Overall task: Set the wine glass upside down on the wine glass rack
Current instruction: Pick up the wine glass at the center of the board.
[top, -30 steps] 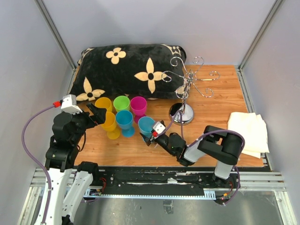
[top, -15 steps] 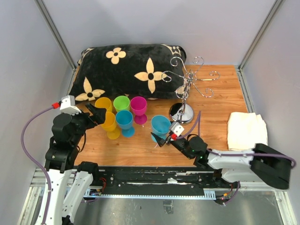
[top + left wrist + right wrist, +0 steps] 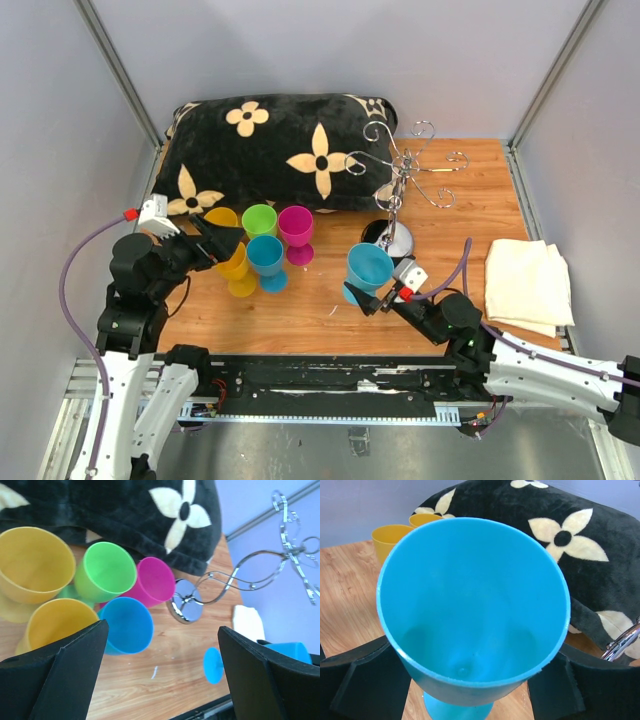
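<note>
Beside the wine glass rack (image 3: 405,172), right tool (image 3: 376,298) is gripping the blue wine glass (image 3: 370,267) mouth-up — carry step, prob. Next: inverting it, hooking onto a scroll arm. Left tool (image 3: 224,240) is hovering w/ jaws apart.

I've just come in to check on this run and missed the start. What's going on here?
The right hand is shut on a blue wine glass, gripping it low near the stem and holding it mouth-up just in front of the chrome wine glass rack. The glass has not been turned over, and nothing hangs on the rack yet. The left hand is open and empty, hovering beside the five other coloured glasses in front of the black flowered cushion.
</note>
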`<state>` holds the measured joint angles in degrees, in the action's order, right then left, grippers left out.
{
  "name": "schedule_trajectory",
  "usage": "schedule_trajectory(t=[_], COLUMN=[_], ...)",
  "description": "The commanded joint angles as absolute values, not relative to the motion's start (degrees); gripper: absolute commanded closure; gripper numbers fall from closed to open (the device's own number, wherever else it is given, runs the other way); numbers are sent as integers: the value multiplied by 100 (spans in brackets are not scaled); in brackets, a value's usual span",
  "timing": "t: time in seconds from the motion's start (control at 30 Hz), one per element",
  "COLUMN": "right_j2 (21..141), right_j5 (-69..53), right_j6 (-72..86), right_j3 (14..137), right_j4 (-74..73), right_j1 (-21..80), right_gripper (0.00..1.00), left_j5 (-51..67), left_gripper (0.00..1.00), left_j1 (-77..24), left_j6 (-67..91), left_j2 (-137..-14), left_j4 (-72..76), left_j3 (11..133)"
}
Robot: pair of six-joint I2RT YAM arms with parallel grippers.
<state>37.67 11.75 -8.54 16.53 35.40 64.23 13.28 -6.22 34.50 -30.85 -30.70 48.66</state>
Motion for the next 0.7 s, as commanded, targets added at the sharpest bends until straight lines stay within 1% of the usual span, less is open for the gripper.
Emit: schedule_trajectory(t=[0.0,0.1,0.17,0.27,0.33,0.43,0.57,0.67], right_j2=[3471,3373,3343,3340,3346,3349,3327,3256], right_j5=[1061,1009,931,800,734,611,600,620], right_j6=[-709,-654,-630,-557,-531,-518,-447,-393], right_j3=[1828,1894,1980,2095,2155,2223,2226,2200], right_j4=[3296,3300,3313,3341,3364,3372,3462,3569], right_j1=[6346,6346,6346,6346,6346,6346,6346,6346], right_gripper=[51,54,58,67,71,85,98,99], left_j5=[1961,2132,2156,2160,2135,1974,1366,734], left_gripper=[4,5,6,9,10,13,18,21], left_j1=[-580,-609,-694,-844,-970,-1273,-2112,-3105], left_j6=[3985,4205,4327,4478,4559,4656,4744,4784], left_j2=[-3114,-3136,-3126,-3115,-3147,-3238,-3393,-3569], left_j4=[-2624,-2496,-2435,-2301,-2230,-2084,-1845,-1546], left_j3=[5150,5156,5124,5071,5063,5054,4954,4790])
